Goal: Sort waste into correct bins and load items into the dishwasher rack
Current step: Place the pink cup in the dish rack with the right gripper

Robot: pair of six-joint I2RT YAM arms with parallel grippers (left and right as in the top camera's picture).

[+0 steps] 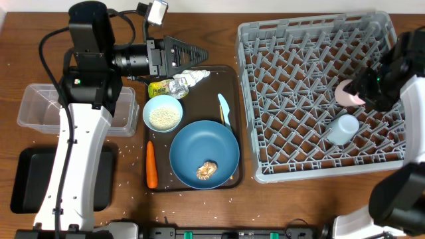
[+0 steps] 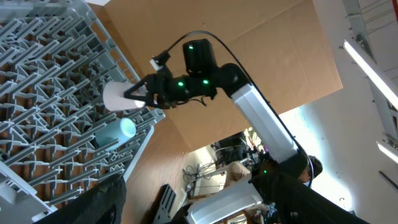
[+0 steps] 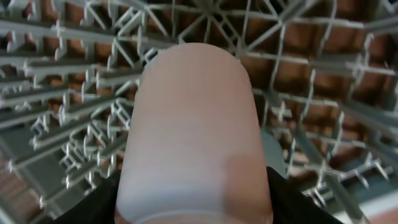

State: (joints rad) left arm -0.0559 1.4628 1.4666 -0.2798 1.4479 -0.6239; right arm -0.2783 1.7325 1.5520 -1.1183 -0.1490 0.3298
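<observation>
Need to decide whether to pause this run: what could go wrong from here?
1. The right claw holds the pink cup over the dishwasher rack, close to the blue cup lying on its side there. Setting it down may knock that cup or leave the pink one wedged crooked on the pegs.
2. The bowl holds rice. Racking it before emptying would likely scatter grains through the lattice.

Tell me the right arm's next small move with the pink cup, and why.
Probably lower it a little and release. The right gripper is shut on the pink cup over the dishwasher rack, pegs right beneath it, near the blue cup already lying there.
</observation>
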